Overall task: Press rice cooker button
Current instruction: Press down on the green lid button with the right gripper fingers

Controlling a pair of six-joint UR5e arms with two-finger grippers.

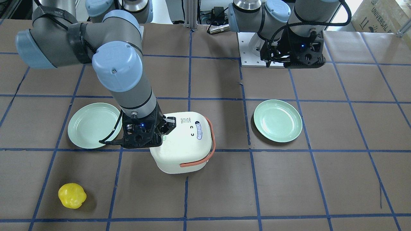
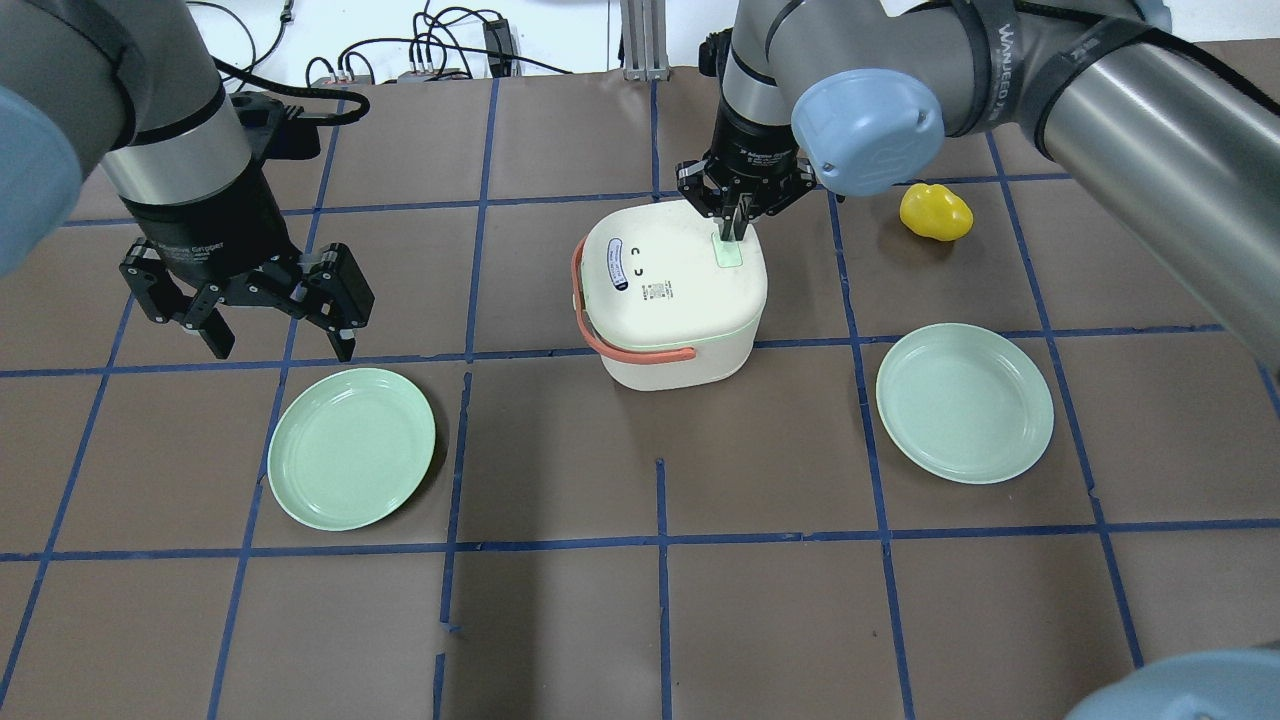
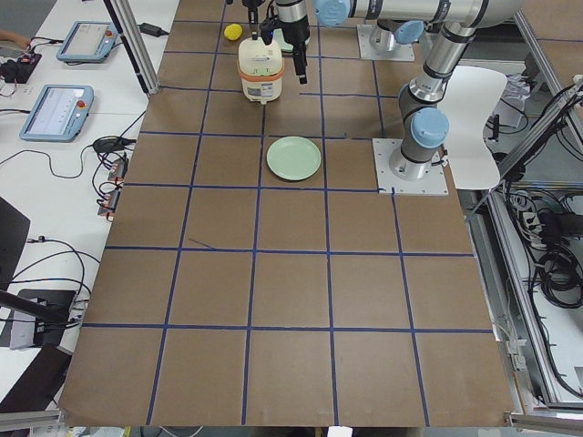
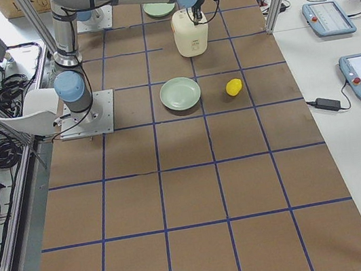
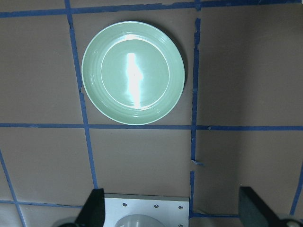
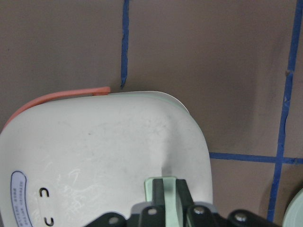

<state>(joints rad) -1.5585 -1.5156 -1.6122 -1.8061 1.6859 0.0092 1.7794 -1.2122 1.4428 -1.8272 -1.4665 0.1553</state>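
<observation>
Cooker: white rice cooker (image 2: 680, 310) stands upright near the middle of the table (image 2: 560, 620), between the two arms; its lid is shut and its orange handle (image 2: 590, 335) lies folded down around the side nearer the left arm.
Button: pale green button (image 2: 729, 256) sits on the lid, close to the edge nearer the right arm.
Right gripper: right gripper (image 2: 733, 234) points straight down over the lid with its fingers slightly apart, and the tips meet the far end of the button.
Left gripper: left gripper (image 2: 282, 346) hangs above the table well apart from the cooker, with its fingers spread wide and holding nothing, just past the far rim of the left plate.
Plates: left plate (image 2: 350, 448) and right plate (image 2: 965, 403), both pale green, lie flat on the table, one on each side of the cooker and apart from it.
Yellow lump: small yellow lump (image 2: 936, 212) lies on the table beyond the right plate, near the right arm and apart from the cooker.
Table cover: brown sheet marked into squares by blue tape.
</observation>
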